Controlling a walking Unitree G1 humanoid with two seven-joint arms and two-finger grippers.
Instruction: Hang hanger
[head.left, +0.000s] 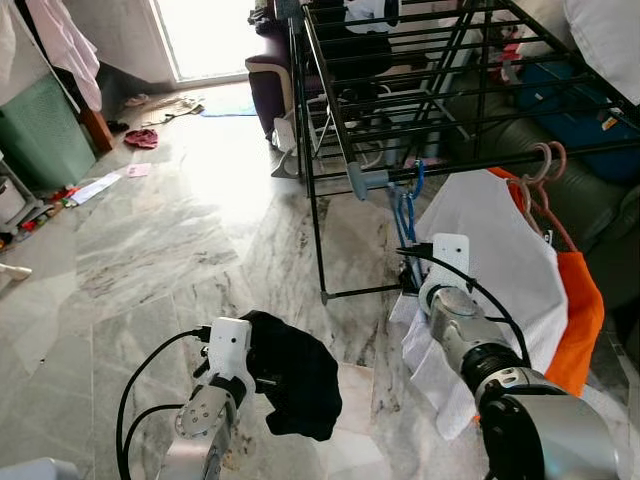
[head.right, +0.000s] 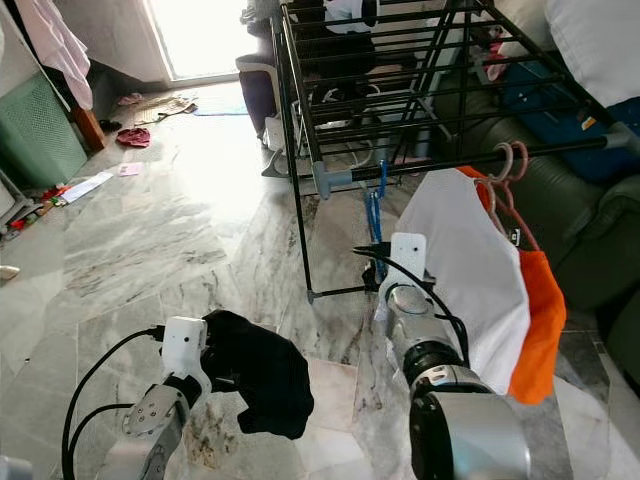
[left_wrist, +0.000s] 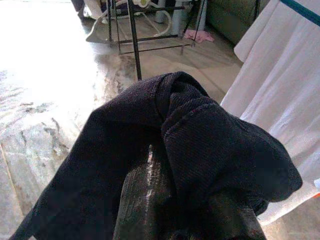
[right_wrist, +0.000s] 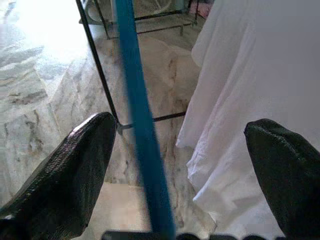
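A blue hanger (head.left: 405, 205) hangs by its hook from the front rail (head.left: 470, 165) of a black drying rack (head.left: 330, 110). My right gripper (right_wrist: 182, 130) is open at the hanger's lower part, and the blue bar (right_wrist: 142, 140) runs between its fingers, nearer one of them. Right beside it a white garment (head.left: 500, 270) and an orange one (head.left: 582, 310) hang on pink hangers (head.left: 545, 160) from the same rail. My left gripper (head.left: 255, 368) is low at the front left, shut on a bunched black garment (head.left: 295, 385) that drapes over its fingers.
Marble floor (head.left: 180, 250) stretches to the left and ahead. A green cabinet (head.left: 40, 135) stands at the left wall, with papers (head.left: 95, 188) and clothes (head.left: 140, 138) on the floor near it. A dark green sofa (head.left: 590, 195) is behind the rack on the right.
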